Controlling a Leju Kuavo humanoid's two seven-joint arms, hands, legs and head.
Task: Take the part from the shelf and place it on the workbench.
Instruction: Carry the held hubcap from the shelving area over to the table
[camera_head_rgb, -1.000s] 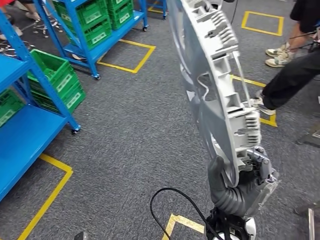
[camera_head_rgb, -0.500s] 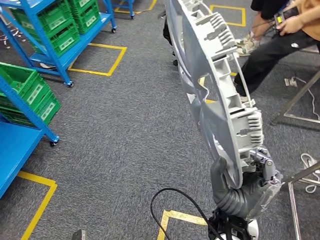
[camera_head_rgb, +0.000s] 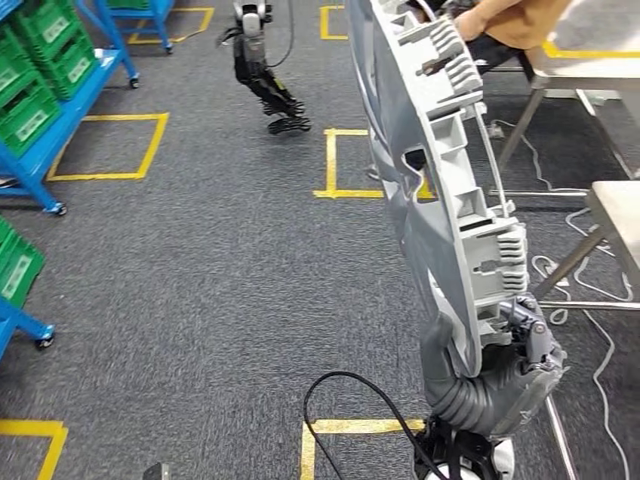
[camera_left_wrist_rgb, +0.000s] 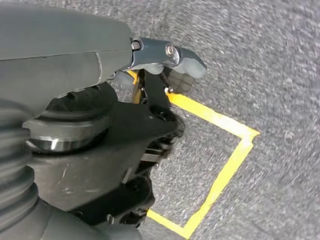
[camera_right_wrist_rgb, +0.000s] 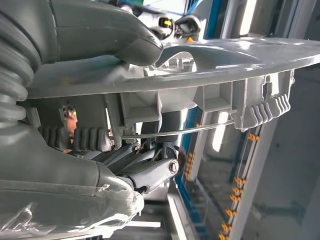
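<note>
One grey moulded part carried away from the shelves

The view has swung: the blue shelves (camera_head_rgb: 45, 90) with green crates (camera_head_rgb: 34, 70) now sit at the left edge, and two table (camera_head_rgb: 615, 210) corners come in, so the walk is nearing the set-down. The right hand (camera_head_rgb: 502, 375) clamps the part (camera_head_rgb: 441, 190) by its lower rim, thumb and fingers (camera_right_wrist_rgb: 151, 172) on opposite faces, standing upright above them. The left hand (camera_left_wrist_rgb: 113, 115) hangs over the carpet; its fingers' state I cannot tell.

even bright indoor light; left wrist view motion-blurred.
</note>
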